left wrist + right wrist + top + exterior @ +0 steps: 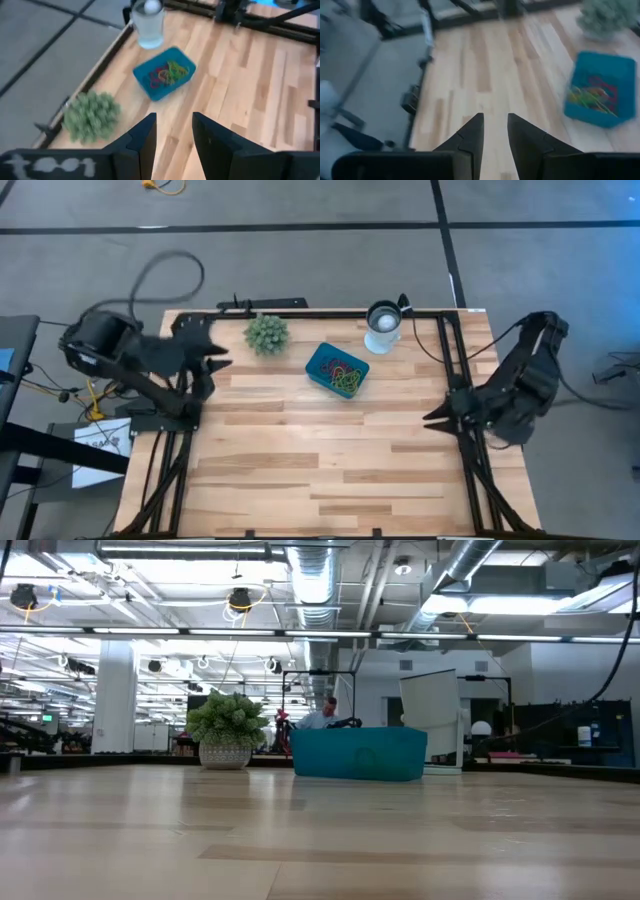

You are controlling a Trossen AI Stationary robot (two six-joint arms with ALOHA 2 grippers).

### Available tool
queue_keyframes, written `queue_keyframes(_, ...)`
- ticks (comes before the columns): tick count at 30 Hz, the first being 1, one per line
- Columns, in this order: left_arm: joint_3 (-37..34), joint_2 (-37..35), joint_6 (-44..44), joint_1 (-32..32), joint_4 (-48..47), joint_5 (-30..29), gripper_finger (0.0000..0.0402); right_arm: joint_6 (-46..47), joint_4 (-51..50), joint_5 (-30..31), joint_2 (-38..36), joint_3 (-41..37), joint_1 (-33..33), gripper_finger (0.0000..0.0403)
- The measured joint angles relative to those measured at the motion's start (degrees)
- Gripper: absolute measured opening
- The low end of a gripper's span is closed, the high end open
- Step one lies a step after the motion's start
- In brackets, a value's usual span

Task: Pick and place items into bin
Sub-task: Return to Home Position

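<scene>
The teal bin [337, 370] stands on the wooden table, right of centre toward the far edge, and holds a heap of coloured rubber bands [167, 74]. The low view shows the bin's side [358, 754]; the right wrist view shows it [600, 90] with the bands inside. My left gripper [222, 358] hovers open at the table's far left, well above the wood, with nothing between its fingers [174, 117]. Just as bare, my right gripper [430, 418] is open at the right edge, above the table [495, 117].
A spiky green plant [266, 334] stands left of the bin, and a white cup [383, 326] stands at the far edge to its right. Black frame rails [455, 380] run along the table's sides. Bare wood [320, 460] spreads across the near half.
</scene>
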Motion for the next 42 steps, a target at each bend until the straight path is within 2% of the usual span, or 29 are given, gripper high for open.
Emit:
queue_keyframes(3,-15.4,-7.3,-4.8,-3.9,7.5,-3.4,0.0116,-5.5,8.7,1.3,-5.4,-5.6,1.8,0.0082)
queue_keyframes(6,-33.6,-15.0,-4.7,-7.5,25.2,-4.9,0.0116,-11.5,24.1,1.4,-10.9,-15.9,3.5,0.0082)
queue_keyframes(9,-50.9,-22.4,0.7,-10.1,45.1,0.2,0.0116,-18.6,42.7,0.3,-14.5,-27.9,4.4,0.0082)
queue_keyframes(11,-60.8,-27.4,2.7,-11.3,58.1,2.2,0.0116,-22.1,51.1,-1.8,-16.1,-34.4,4.0,0.0082)
queue_keyframes(14,-73.5,-35.8,5.4,-12.8,72.8,3.7,0.0116,-23.4,58.6,-4.9,-18.6,-39.6,1.7,0.0082)
queue_keyframes(17,-82.4,-45.4,7.5,-13.6,81.0,4.5,0.0116,-27.5,60.5,-11.2,-22.6,-41.0,-1.8,0.0082)
queue_keyframes(22,-92.0,-60.4,12.9,-14.5,87.6,5.9,0.0116,-30.9,58.5,-21.1,-26.8,-41.0,-11.8,0.0082)
queue_keyframes(25,-95.4,-67.0,15.5,-14.5,87.2,6.4,0.0116,-31.2,54.1,-28.4,-27.6,-41.2,-18.2,0.0082)
queue_keyframes(28,-96.8,-71.9,17.6,-14.5,87.2,7.0,0.0116,-32.9,53.8,-33.0,-30.9,-41.1,-23.2,0.0082)
queue_keyframes(32,-96.8,-71.5,22.1,-14.5,90.3,11.1,0.0116,-35.8,53.4,-37.0,-33.3,-41.1,-28.6,0.0082)
queue_keyframes(35,-98.0,-71.2,22.7,-14.4,91.0,10.6,0.0116,-35.8,53.0,-39.5,-35.2,-41.4,-31.6,0.0082)
queue_keyframes(42,-104.9,-71.5,24.6,-14.3,101.2,11.2,0.0116,-34.7,61.6,-40.9,-38.7,-50.9,-36.2,0.0082)
